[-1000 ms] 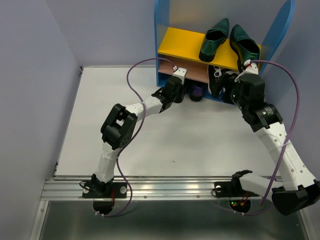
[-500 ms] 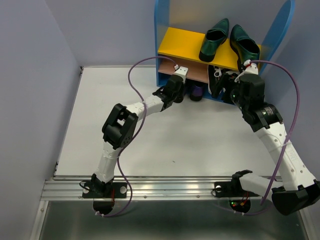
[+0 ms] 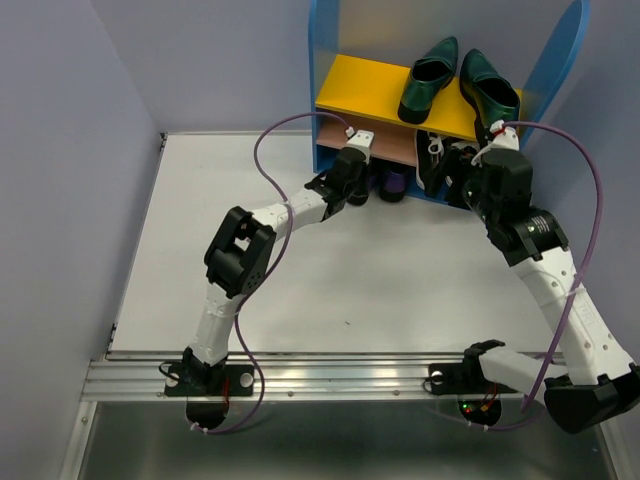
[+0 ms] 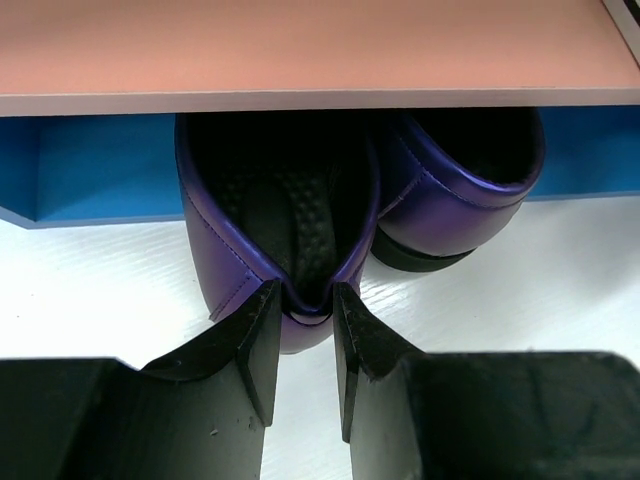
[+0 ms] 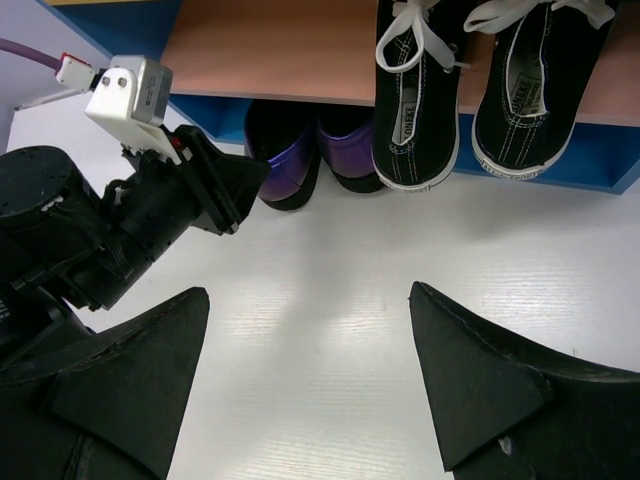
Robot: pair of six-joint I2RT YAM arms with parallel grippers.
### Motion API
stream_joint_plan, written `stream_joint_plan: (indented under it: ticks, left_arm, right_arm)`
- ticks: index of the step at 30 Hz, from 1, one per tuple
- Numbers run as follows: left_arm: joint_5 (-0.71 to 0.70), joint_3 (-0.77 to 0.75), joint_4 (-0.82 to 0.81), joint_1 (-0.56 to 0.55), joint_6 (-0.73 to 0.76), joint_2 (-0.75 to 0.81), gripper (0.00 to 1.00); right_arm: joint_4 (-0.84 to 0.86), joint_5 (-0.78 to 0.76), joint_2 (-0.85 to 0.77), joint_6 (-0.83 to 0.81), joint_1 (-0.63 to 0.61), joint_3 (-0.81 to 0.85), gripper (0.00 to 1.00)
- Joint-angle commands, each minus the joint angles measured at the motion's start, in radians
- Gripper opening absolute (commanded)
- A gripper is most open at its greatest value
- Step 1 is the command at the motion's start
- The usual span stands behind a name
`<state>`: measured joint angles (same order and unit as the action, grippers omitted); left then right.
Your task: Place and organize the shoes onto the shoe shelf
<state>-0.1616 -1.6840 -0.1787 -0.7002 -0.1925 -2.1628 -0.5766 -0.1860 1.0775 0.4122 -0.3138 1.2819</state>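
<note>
The shoe shelf (image 3: 322,70) stands at the back of the table. Two glossy green loafers (image 3: 430,78) lie on its yellow board (image 3: 360,85). Two black sneakers (image 5: 415,100) sit on the tan board (image 5: 270,50). My left gripper (image 4: 303,310) is shut on the heel rim of a purple shoe (image 4: 225,240), whose toe is under the tan board (image 4: 300,50) on the blue base (image 4: 90,165). The second purple shoe (image 4: 455,190) lies just right of it. My right gripper (image 5: 310,292) is open and empty above the table in front of the shelf.
The white table (image 3: 400,270) runs from the shelf to the metal rail at the near edge. Purple cables (image 3: 262,150) loop above both arms. Blue walls close in the left and back. My left wrist (image 5: 150,210) is close to the right gripper's left finger.
My left gripper has edged slightly toward the shelf with the purple shoe. My right arm has barely moved.
</note>
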Motion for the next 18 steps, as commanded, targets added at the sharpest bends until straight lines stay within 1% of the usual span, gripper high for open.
stream_joint_plan:
  ticks: [1,3,5,10,14,18]
  left_arm:
    - [0.013,-0.045,-0.189,0.011,-0.074,0.000,0.00]
    - [0.033,-0.022,-0.206,0.025,-0.128,0.012,0.00]
    - [0.048,0.013,-0.254,0.044,-0.153,0.029,0.00]
    - [0.076,0.035,-0.280,0.071,-0.209,0.029,0.00]
    - [0.088,0.052,-0.298,0.082,-0.217,0.017,0.00]
    - [0.060,0.041,-0.301,0.085,-0.209,-0.011,0.00]
  right_arm:
    - [0.008,-0.015,-0.024,-0.003,0.004,0.040,0.87]
    - [0.007,-0.013,-0.027,-0.001,0.004,0.042,0.87]
    - [0.004,-0.015,-0.030,-0.001,0.004,0.042,0.87]
    - [0.001,-0.020,-0.036,-0.003,0.004,0.040,0.87]
    - [0.001,-0.018,-0.037,-0.001,0.004,0.037,0.87]
    - [0.001,-0.012,-0.036,0.000,0.004,0.040,0.87]
